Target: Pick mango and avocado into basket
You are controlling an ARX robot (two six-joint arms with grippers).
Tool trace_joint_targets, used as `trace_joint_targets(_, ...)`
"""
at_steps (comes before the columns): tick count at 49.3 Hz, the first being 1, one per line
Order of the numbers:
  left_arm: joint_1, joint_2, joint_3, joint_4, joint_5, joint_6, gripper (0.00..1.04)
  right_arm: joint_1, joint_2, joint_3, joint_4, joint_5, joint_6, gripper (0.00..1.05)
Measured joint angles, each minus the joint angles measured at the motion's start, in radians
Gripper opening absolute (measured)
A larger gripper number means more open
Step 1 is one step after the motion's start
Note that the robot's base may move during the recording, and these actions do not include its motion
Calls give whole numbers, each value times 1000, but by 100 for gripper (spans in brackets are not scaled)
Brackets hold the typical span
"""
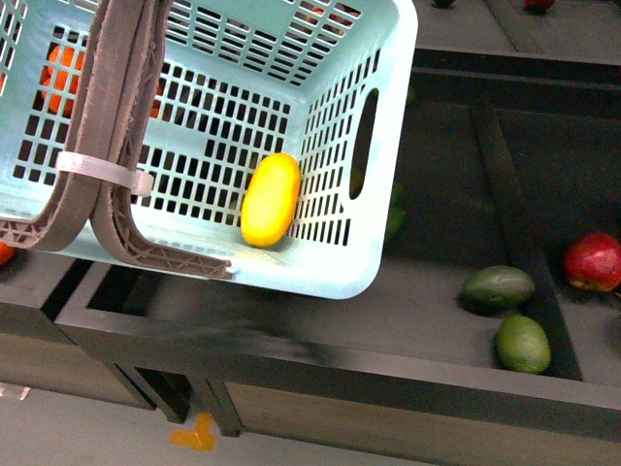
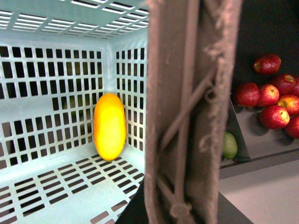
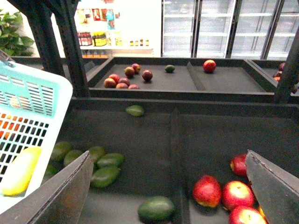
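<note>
The turquoise basket (image 1: 340,262) hangs tilted over the dark shelf, with the yellow mango (image 1: 271,199) lying inside against its wall. My left gripper (image 2: 180,212) is shut on the basket's brown-grey handles (image 2: 187,116), which hide its fingers. The mango (image 2: 109,126) rests in the basket's corner. My right gripper (image 3: 168,156) is open above the shelf with nothing between its fingers. A dark green avocado (image 3: 156,208) lies just below it, and the basket (image 3: 42,107) with the mango (image 3: 21,170) is off to one side. An avocado (image 1: 497,287) also lies right of the basket.
Several green fruits (image 3: 105,168) lie beside the basket, and a lighter green one (image 1: 523,344) sits near the front edge. Red apples (image 3: 219,191) fill the compartment past the divider (image 3: 175,154). Dark uprights (image 3: 70,42) stand behind the basket. Orange fruit (image 1: 63,73) shows through its lattice.
</note>
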Motion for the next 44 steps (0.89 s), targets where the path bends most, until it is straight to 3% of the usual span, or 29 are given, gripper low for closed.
trace_joint_targets(44,9,0,0,0,-13,2,6,-3,0,0,0,-3,-1,97)
